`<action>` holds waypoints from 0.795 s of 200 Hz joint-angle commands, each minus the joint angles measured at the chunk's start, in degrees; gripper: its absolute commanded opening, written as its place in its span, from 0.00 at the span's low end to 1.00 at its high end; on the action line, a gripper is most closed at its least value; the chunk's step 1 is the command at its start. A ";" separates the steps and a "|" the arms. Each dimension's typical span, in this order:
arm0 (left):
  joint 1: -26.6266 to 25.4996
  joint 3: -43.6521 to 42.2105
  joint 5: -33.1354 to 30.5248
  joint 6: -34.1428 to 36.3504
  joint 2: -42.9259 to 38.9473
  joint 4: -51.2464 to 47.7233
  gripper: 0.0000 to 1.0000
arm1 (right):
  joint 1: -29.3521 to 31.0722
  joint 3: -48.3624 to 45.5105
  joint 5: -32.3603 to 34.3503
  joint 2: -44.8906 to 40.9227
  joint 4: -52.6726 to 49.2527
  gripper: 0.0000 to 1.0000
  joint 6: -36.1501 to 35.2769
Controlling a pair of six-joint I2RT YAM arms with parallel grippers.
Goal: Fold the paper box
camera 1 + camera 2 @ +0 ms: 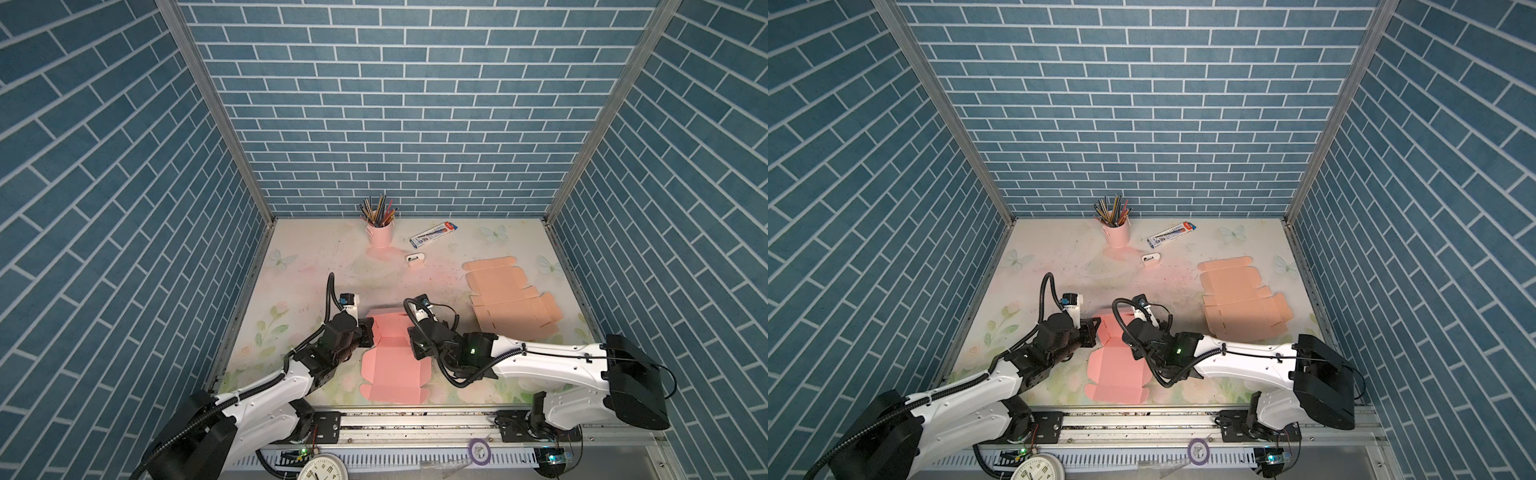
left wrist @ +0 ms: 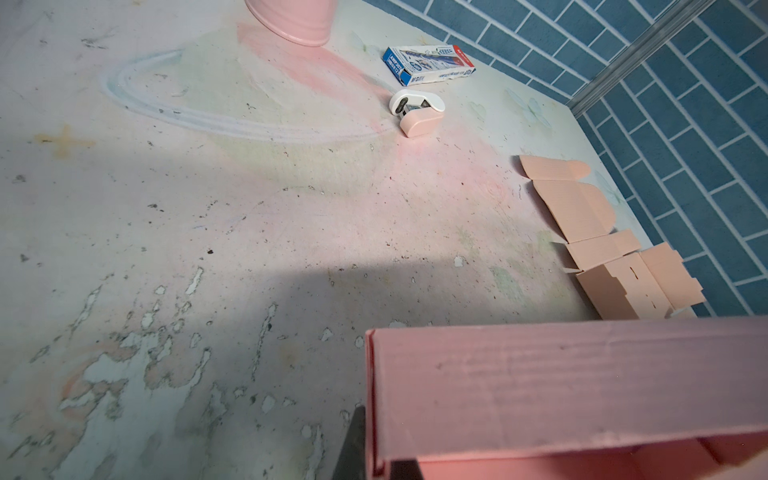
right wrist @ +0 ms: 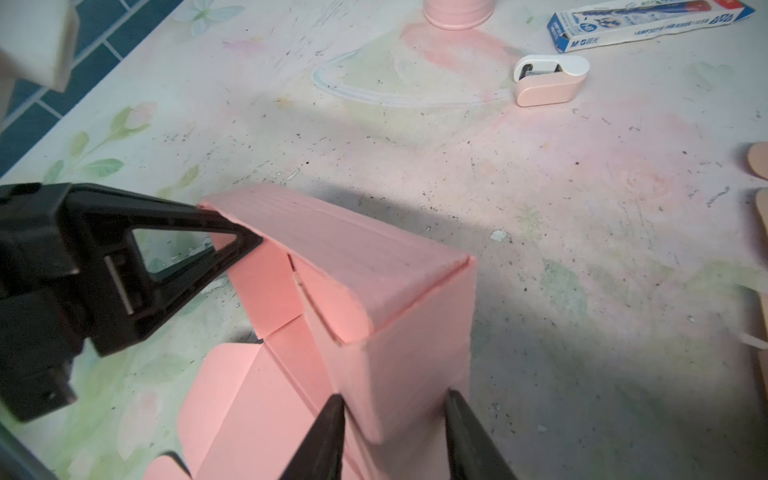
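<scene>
left end effector (image 1: 367,332): lower left of centre in both top views; clamped tight on the left end of the pink paper box (image 1: 390,368), probably to anchor it.
pink paper box: lower centre of the worktop (image 1: 307,266); rear wall standing, near panels lying flat, so it looks about half folded.
right end effector (image 1: 419,348): just right of the box; jaws partway apart astride its right wall, likely to raise it; whether they actually press it cannot be told.
spare peach blank (image 1: 507,297): right of frame, flat, well apart.
</scene>
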 commanded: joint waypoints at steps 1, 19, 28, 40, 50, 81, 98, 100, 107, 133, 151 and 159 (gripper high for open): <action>-1.18 2.41 -2.07 -1.11 1.49 0.96 0.07 | 1.06 3.65 5.02 2.24 -5.33 0.37 2.54; -1.57 2.52 -3.23 -1.78 2.70 1.16 0.06 | 1.44 5.88 6.75 4.14 -8.08 0.36 2.71; -1.98 2.31 -3.78 -2.22 2.76 1.65 0.05 | 1.54 7.14 7.70 5.26 -9.74 0.35 3.20; -3.10 2.32 -4.86 -2.76 2.61 1.81 0.05 | 1.87 9.08 9.21 6.93 -12.41 0.34 4.05; -3.88 2.46 -5.85 -3.10 2.55 1.76 0.05 | 2.13 10.69 10.83 8.48 -15.08 0.33 4.89; -5.84 2.38 -7.38 -4.73 2.41 2.53 0.04 | 3.06 16.45 14.79 14.35 -22.02 0.32 6.22; -7.00 2.48 -8.60 -5.32 2.35 2.78 0.04 | 3.55 19.23 16.34 16.94 -24.90 0.32 6.95; -7.05 2.50 -8.73 -5.37 2.34 2.73 0.04 | 3.56 19.50 16.48 17.16 -25.21 0.32 7.07; -7.30 2.64 -8.96 -5.54 2.37 2.58 0.04 | 3.62 20.18 16.88 17.81 -26.22 0.32 7.37; -7.81 3.07 -8.99 -5.93 2.36 2.54 0.04 | 3.57 20.45 17.76 18.20 -26.80 0.31 7.74; -8.32 3.47 -8.71 -6.11 2.20 2.53 0.04 | 3.52 20.27 17.97 18.23 -26.55 0.26 7.73; -8.64 3.63 -8.80 -6.20 2.16 2.41 0.04 | 3.30 20.30 17.89 18.37 -26.54 0.24 7.81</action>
